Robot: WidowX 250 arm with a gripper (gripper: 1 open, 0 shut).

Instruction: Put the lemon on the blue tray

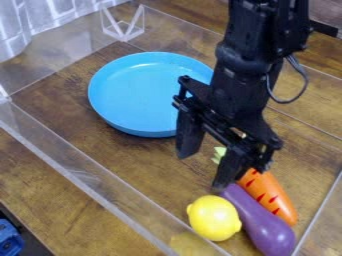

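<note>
The lemon [213, 217] is a small glossy yellow fruit lying on the wooden table near the front right, touching the purple eggplant [262, 227]. The blue tray [134, 93] is a round sky-blue dish at the left centre, with nothing in it. My gripper [209, 165] hangs black from the arm, its fingers open and empty, just above and slightly behind the lemon, to the right of the tray. It hides part of the carrot's green leaves.
An orange carrot [270, 197] lies to the right of the lemon, alongside the eggplant. Clear plastic walls [80, 175] enclose the work area on the front and left sides. A clear stand [124, 21] is at the back left.
</note>
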